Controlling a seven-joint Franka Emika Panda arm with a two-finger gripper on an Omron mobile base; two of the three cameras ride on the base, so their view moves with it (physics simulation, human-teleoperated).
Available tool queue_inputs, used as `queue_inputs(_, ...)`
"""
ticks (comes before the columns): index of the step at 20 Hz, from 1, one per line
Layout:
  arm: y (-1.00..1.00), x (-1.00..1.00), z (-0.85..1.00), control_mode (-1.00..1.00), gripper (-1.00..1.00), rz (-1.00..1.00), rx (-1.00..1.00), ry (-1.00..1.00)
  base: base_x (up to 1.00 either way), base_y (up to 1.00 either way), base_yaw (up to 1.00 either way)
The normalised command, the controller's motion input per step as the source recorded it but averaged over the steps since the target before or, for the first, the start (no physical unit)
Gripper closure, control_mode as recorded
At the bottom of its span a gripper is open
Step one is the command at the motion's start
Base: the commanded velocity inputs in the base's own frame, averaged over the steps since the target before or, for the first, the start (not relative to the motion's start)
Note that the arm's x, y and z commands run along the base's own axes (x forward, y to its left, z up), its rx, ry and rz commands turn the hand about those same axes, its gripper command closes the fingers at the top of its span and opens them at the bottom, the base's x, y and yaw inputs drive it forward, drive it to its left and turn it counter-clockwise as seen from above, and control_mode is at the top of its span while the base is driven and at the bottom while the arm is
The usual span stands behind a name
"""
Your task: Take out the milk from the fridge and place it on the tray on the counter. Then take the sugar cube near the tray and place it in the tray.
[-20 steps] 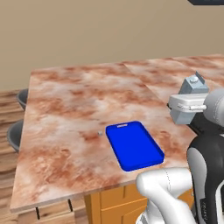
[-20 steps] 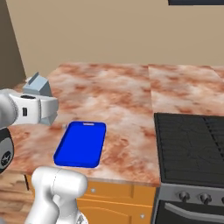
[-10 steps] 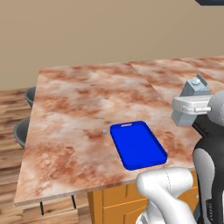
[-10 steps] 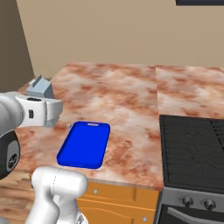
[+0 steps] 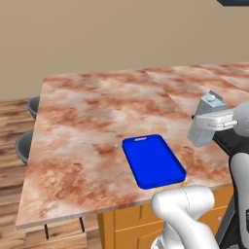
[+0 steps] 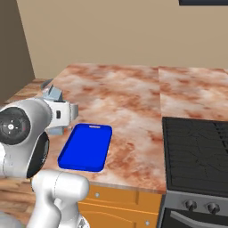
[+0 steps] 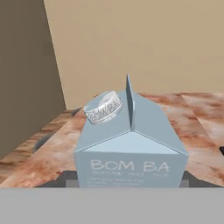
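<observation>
Carrying the milk is the step judged in hand: in the left base view the carton is clamped in the gripper, upright, raised above the bench and off to the right of the tray, not yet over it. Tray is bare, slot handle at the far end, lying near the bench's front edge, prob. so it stays in easy reach. The sugar cube sits on the bench just beside the tray's left far corner, untouched; 2nd part of task not begun.

Right base view: milk is mostly hidden behind the hand, gabled top showing; gripper is closed on it, held left of the tray and higher than it. A black stove lies well apart on the right of the bench.

Hand view: milk fills the middle w/ round cap on one gable slope, carton kept upright, prob. to land flat on its base. Gripper shows as a grey band in front of the carton's lower part. Next move is judged a sideways shift over the tray, then lowering.
</observation>
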Motion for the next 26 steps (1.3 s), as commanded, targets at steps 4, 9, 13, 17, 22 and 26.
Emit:
queue_inputs(4,0.02,0.43,-0.60,-1.00,1.00,0.17,0.04,-0.09,0.00,0.00,0.00)
queue_inputs(9,0.00,0.49,-0.59,-1.00,1.00,0.10,0.04,-0.20,0.00,0.00,0.00)
queue_inputs(13,0.09,0.48,-0.61,-1.00,1.00,0.02,-0.01,-0.04,0.00,0.00,0.00)
queue_inputs(17,0.09,0.42,-0.47,-1.00,1.00,0.00,-0.03,0.06,0.00,0.00,0.00)
queue_inputs(22,0.02,0.38,-0.42,-1.00,1.00,0.00,-0.01,-0.01,0.00,0.00,0.00)
queue_inputs(26,0.00,0.29,-0.49,-1.00,1.00,0.00,0.00,-0.02,0.00,0.00,0.00)
